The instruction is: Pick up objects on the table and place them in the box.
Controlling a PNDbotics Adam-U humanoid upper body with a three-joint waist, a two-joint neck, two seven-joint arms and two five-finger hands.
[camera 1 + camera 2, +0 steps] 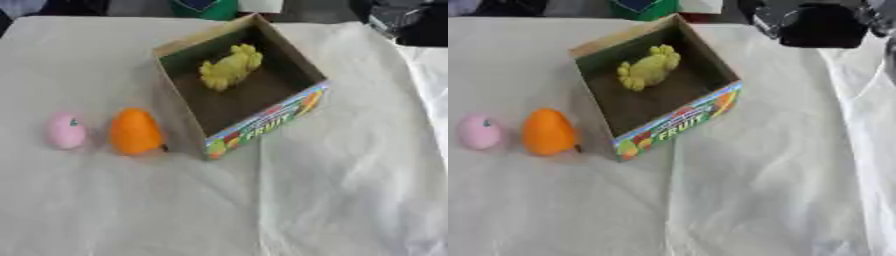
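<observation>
A pink fruit [66, 130] is seen farthest from the right hand [820, 25], with an orange fruit [135, 131] just beside it and close to the box [262, 125]. Inside the box a yellow object [230, 67] is already lodged. The right hand is glimpsed only as a dark shape at the upper right corner; whether its fingers are spread or curled cannot be told. The left hand is not shown.

A long reach across the box would be needed from that hand, so the box wall might be struck and shifted. The rounded fruits could be nudged and rolled over the white cloth [332, 200], or the cloth bunched.
</observation>
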